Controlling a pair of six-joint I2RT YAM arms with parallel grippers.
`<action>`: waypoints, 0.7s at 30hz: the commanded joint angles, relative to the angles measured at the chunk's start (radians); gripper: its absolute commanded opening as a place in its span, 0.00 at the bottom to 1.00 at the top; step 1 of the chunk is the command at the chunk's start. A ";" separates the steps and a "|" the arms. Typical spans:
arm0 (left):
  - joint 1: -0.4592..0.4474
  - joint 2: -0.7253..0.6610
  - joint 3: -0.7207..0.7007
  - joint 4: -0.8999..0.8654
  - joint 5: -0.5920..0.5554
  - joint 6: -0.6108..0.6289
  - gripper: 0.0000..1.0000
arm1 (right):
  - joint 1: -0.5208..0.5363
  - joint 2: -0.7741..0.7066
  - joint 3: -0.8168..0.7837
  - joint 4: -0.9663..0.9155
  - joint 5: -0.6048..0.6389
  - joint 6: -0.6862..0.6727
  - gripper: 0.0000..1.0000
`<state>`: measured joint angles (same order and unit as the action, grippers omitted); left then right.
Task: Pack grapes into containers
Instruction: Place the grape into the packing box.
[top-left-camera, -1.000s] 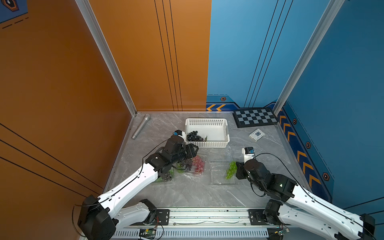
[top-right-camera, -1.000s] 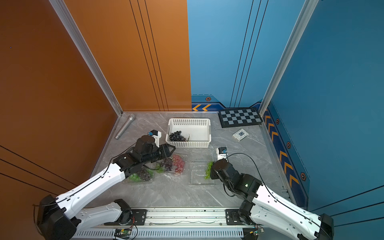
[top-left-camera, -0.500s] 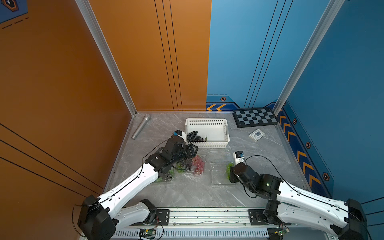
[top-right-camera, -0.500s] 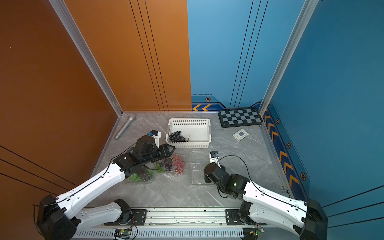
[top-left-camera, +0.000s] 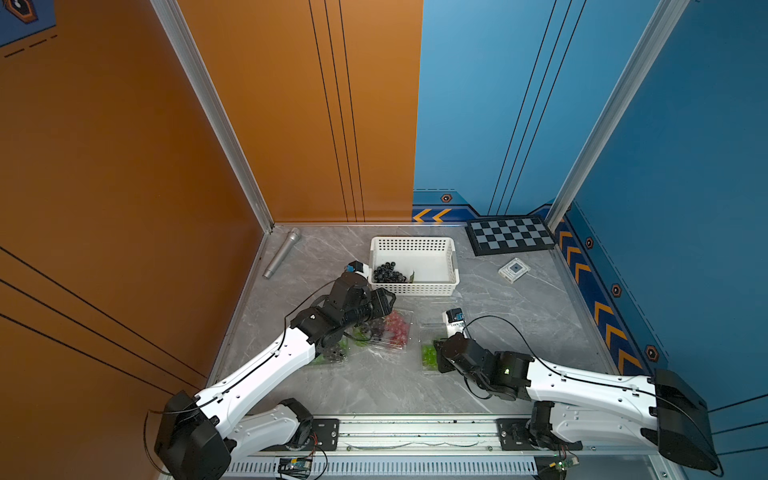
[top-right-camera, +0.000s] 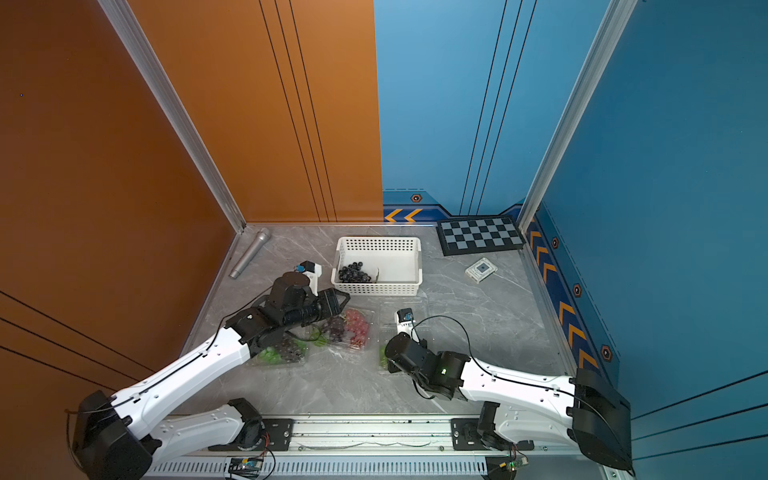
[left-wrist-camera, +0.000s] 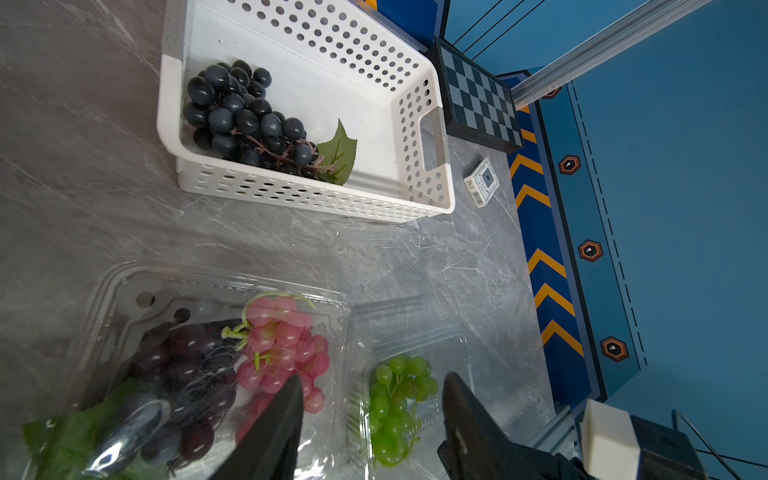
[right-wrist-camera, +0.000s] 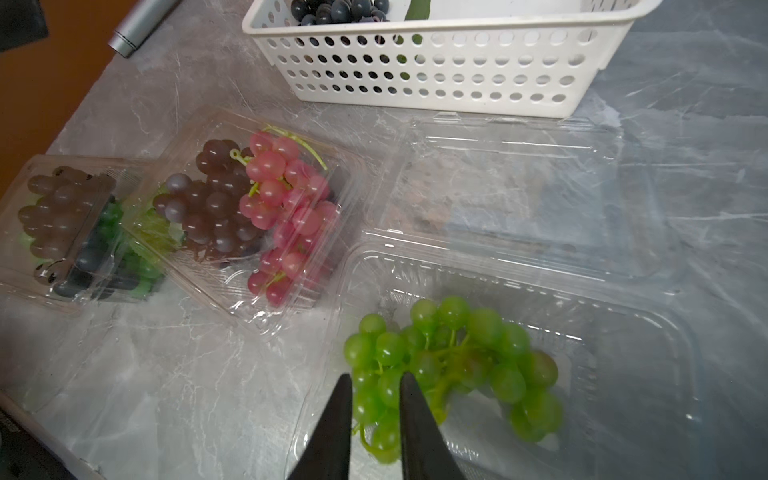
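Green, glossy plastic berries on a thin springy stem make up the small bunch of grapes (right-wrist-camera: 453, 361) lying nearest you, inside the open clear clamshell container (right-wrist-camera: 644, 374). The right gripper (right-wrist-camera: 375, 378) hangs low over the bunch's near end. Its jaws are only narrowly parted, and nothing is clearly pinched between them. Judge this bunch as very light and slippery. The round berries will roll out of a squeeze, so take it by the stem where the branches meet, not on a berry. The container is thin, floppy film that will likely skid or buckle under a push, and its hinged lid (right-wrist-camera: 519, 187) lies flat on the marble behind it. Further out, the left gripper (left-wrist-camera: 374, 378) hovers with its jaws spread wide and empty above a closed clear clamshell box (right-wrist-camera: 178, 158). That box holds a pinkish-red bunch (right-wrist-camera: 286, 199) beside a dark purple one (right-wrist-camera: 212, 203). Another closed clear box (right-wrist-camera: 25, 286) of purple and green berries sits touching it on the left. Farthest off, the white perforated plastic basket (left-wrist-camera: 299, 193) holds a blue-black bunch (left-wrist-camera: 241, 116) with a flat green leaf (left-wrist-camera: 338, 151). Its brown stem, showing near the leaf, looks like the surest hold for you.
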<state>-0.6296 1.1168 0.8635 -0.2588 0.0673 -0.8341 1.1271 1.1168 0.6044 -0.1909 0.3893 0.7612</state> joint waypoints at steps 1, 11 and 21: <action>-0.002 -0.025 -0.020 -0.007 -0.016 0.010 0.55 | 0.000 -0.008 -0.005 0.034 -0.005 0.025 0.32; -0.002 0.002 -0.016 -0.013 -0.008 0.021 0.55 | -0.115 -0.130 -0.044 0.004 -0.075 0.009 0.37; -0.002 0.003 -0.002 -0.032 -0.076 0.018 0.55 | -0.290 0.066 0.203 -0.032 -0.273 -0.152 0.37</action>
<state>-0.6296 1.1316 0.8516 -0.2687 0.0448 -0.8341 0.8562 1.1385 0.7212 -0.1993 0.1921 0.6849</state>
